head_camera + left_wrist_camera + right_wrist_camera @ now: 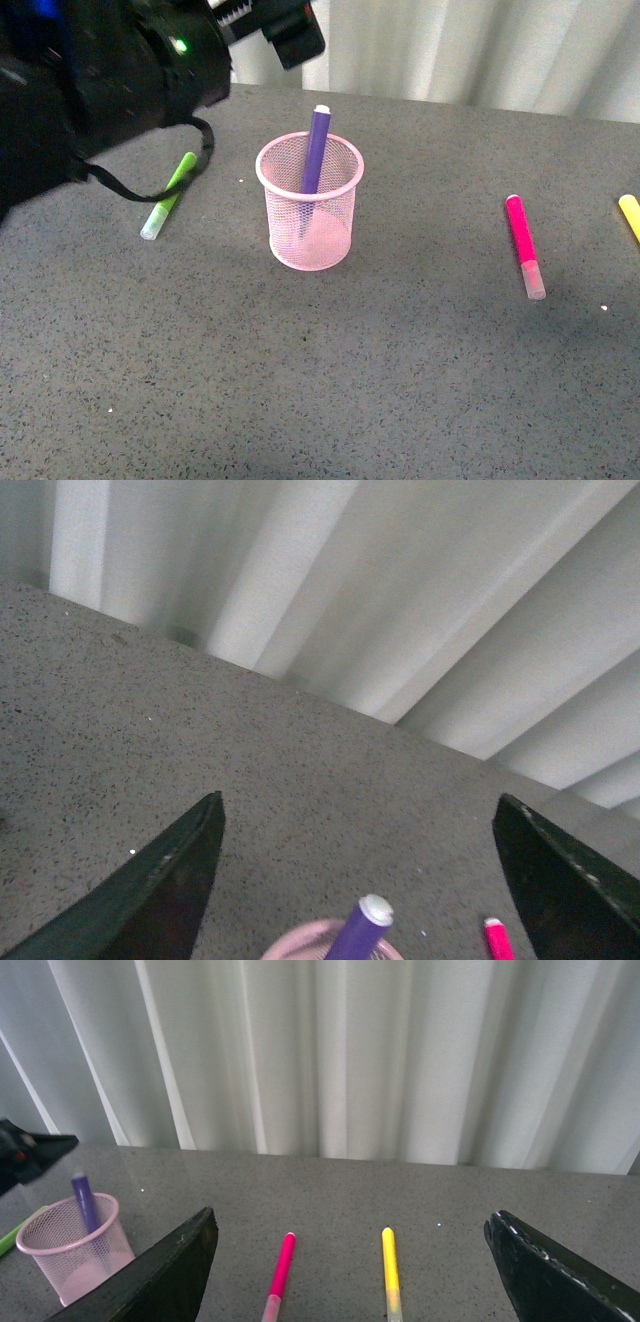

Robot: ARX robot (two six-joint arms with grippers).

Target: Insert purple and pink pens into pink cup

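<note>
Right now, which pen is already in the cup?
The purple pen, leaning inside the pink cup; the pink pen, green pen and yellow pen lie flat on the table.

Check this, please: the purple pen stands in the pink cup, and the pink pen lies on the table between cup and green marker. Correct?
One thing is wrong. The purple pen stands in the pink cup, but the pink pen lies on the table between the cup and the yellow marker, not the green marker. The front view shows this.
</note>
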